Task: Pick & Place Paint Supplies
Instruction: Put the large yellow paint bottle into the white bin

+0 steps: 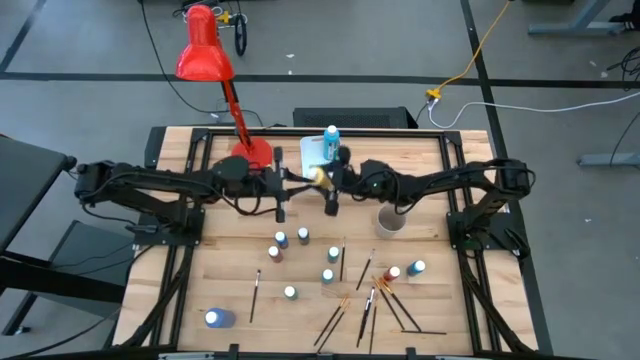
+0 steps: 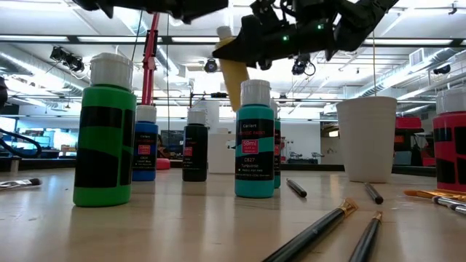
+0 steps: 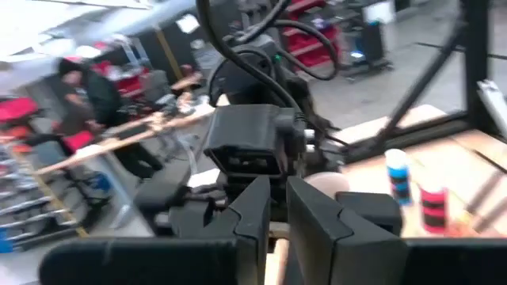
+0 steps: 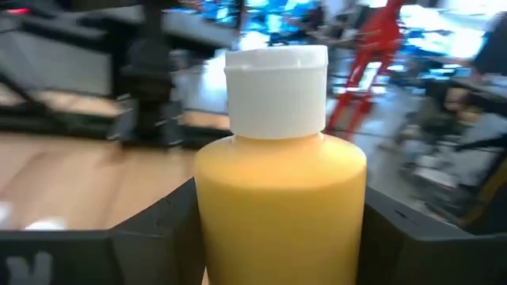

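My right gripper [image 1: 328, 183] is shut on a yellow paint bottle [image 1: 320, 177] with a white cap [image 4: 276, 91], above the table's far middle. My left gripper [image 1: 283, 190] stands just left of it, its fingers [image 3: 255, 212] close together with a narrow gap; nothing plainly sits between them. Several white-capped paint bottles [image 1: 303, 236] stand on the near half of the table, among them a teal one [image 2: 254, 142] and a green one [image 2: 105, 135]. Thin paintbrushes [image 1: 366, 303] lie flat near the front edge. My right gripper pinches the yellow bottle's body [image 4: 238, 198] between its two fingers [image 4: 154, 229], one on each side, below the cap. The fingers come level from the table's right side. The bottle is lifted clear of the table, cap up and slightly tilted [image 2: 234, 73].
A white cup [image 1: 390, 220] stands right of centre, below the right arm. A white tub [image 1: 312, 150] holding a blue bottle [image 1: 331, 135] sits at the far edge, beside the red lamp's base [image 1: 252, 153]. A blue bottle [image 1: 218, 318] lies at the near left.
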Robot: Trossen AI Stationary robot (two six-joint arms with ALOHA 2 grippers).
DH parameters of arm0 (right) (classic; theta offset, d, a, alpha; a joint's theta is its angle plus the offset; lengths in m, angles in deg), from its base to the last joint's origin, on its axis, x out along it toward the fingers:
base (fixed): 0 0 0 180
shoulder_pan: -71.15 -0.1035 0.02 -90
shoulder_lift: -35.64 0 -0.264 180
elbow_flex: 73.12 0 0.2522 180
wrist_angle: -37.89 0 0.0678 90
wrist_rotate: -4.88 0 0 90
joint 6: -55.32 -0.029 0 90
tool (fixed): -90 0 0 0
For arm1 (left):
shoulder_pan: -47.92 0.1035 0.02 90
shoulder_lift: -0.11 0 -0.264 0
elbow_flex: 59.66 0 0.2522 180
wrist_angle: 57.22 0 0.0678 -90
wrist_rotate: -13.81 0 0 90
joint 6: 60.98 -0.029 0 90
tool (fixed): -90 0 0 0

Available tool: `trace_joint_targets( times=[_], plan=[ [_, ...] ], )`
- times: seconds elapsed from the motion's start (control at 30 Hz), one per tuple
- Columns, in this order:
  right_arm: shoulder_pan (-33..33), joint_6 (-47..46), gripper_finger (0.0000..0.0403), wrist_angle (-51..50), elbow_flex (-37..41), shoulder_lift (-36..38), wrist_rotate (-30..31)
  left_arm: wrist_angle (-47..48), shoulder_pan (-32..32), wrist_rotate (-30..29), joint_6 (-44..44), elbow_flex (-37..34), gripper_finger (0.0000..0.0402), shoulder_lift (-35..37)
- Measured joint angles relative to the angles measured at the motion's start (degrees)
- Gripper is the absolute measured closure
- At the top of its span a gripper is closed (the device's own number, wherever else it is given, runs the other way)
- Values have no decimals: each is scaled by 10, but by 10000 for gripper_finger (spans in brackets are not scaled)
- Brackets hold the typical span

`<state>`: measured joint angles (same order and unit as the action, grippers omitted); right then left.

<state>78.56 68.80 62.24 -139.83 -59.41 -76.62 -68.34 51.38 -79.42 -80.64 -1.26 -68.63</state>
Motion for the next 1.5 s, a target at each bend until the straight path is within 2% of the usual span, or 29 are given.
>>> trace_joint_targets(
  times=[0.17,0.23,0.33,0.4,0.53,0.73,1.2,1.27,1.43,1.5],
  plan=[
    [38,-32,184,-37,0,45,24,6,-2,-20,5,0,334,26],
    [59,-41,184,-38,0,48,-10,7,-3,-18,12,0,334,26],
    [88,-63,188,-15,1,24,-97,10,-3,-18,14,0,335,26],
    [100,-66,189,1,1,4,-123,14,-3,-16,15,0,335,24],
    [118,-71,184,33,1,-45,-93,22,-3,-16,22,0,335,23],
    [136,-71,183,63,1,-97,-82,32,-3,-16,22,0,335,23],
    [149,-72,180,49,2,-120,-80,57,-3,-20,29,0,335,23],
    [148,-72,179,49,2,-120,-79,73,-3,-50,44,0,335,23],
    [141,-71,178,62,2,-120,-81,99,16,-221,74,0,319,-4],
    [141,-71,178,59,2,-120,-81,99,36,-235,106,0,302,-26]
  ],
)
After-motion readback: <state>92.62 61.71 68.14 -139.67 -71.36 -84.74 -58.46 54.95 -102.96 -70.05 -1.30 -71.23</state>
